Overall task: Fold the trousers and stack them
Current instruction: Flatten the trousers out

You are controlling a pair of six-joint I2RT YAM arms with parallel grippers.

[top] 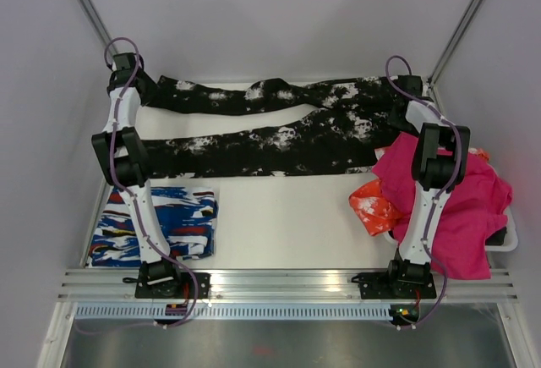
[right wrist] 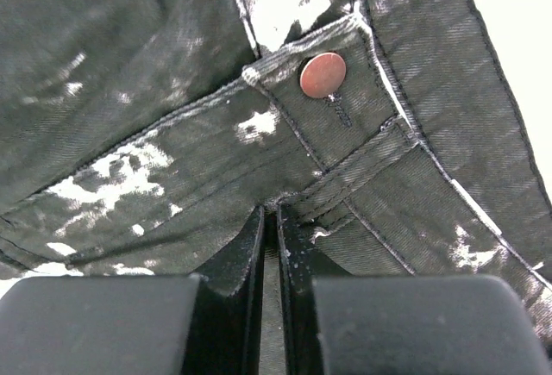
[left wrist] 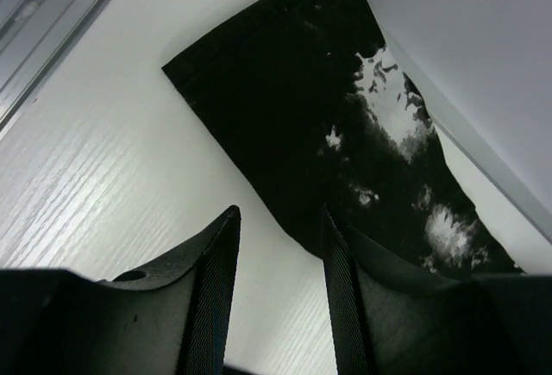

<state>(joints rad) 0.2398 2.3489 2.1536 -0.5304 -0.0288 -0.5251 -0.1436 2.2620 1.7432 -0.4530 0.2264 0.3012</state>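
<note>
The black trousers (top: 279, 131) with white splatter lie spread across the far half of the table, legs pointing left, waist at the right. My left gripper (top: 139, 80) is at the far left by the upper leg's hem; in the left wrist view it (left wrist: 278, 220) is open and empty, with the hem (left wrist: 285, 99) just ahead and its right finger over the cloth's edge. My right gripper (top: 404, 101) is at the waist; in the right wrist view it (right wrist: 271, 213) is shut on a fold of the waistband (right wrist: 362, 168) below the copper button (right wrist: 323, 75).
A folded blue-white-red garment (top: 156, 224) lies near left. A magenta cloth (top: 452, 207) and an orange-white piece (top: 372, 205) are piled at the right over a tray. White walls stand close behind and at both sides.
</note>
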